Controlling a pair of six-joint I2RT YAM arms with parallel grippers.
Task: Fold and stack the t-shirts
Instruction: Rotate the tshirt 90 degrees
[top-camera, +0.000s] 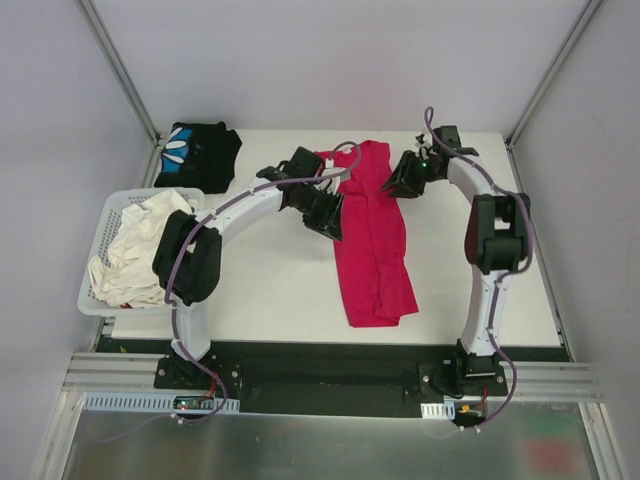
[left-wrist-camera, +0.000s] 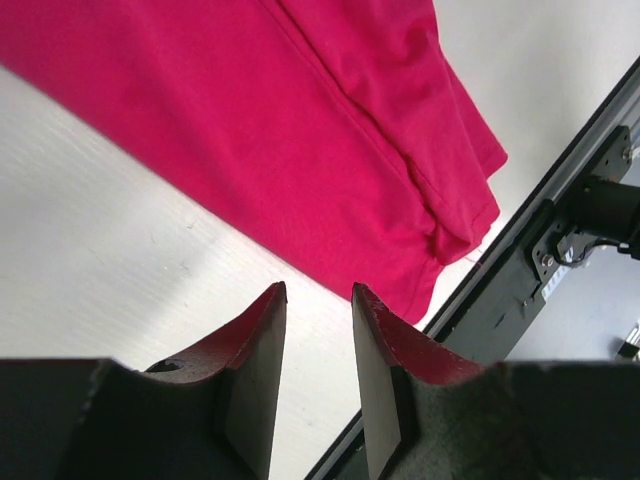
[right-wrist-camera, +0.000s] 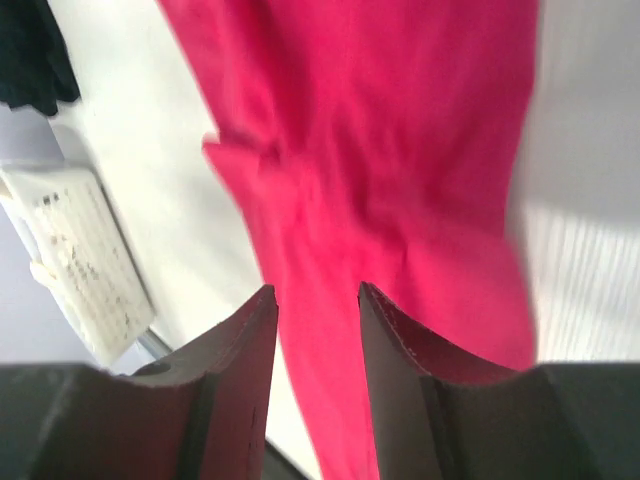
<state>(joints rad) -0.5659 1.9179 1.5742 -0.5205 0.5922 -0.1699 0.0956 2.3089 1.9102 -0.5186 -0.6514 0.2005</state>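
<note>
Magenta t-shirt (top-camera: 372, 235) lies mid-desk, folded lengthwise into a long strip running far to near, the far end a bit wider. Black t-shirt (top-camera: 197, 152) with blue-white print sits crumpled at the far-left corner of the desk (top-camera: 270, 290), well apart from it. Left arm (top-camera: 250, 205) rises from its base and sweeps right, wrist pitched down just beside the strip's left edge, at its far half. Left fingers (left-wrist-camera: 255, 340) are parted with nothing between them, over bare desk next to the cloth. Right arm (top-camera: 495, 230) stands up, elbow bent, forearm reaching far and left to the strip's far right edge. Right fingers (right-wrist-camera: 250, 340) are also released, gap clear, shirt below. That view is blurred, so I can't tell if the tips touch cloth. White lattice basket (top-camera: 103, 228) holding pale cloth (top-camera: 135, 245) sits at the desk's left edge, partly behind the left arm.
</note>
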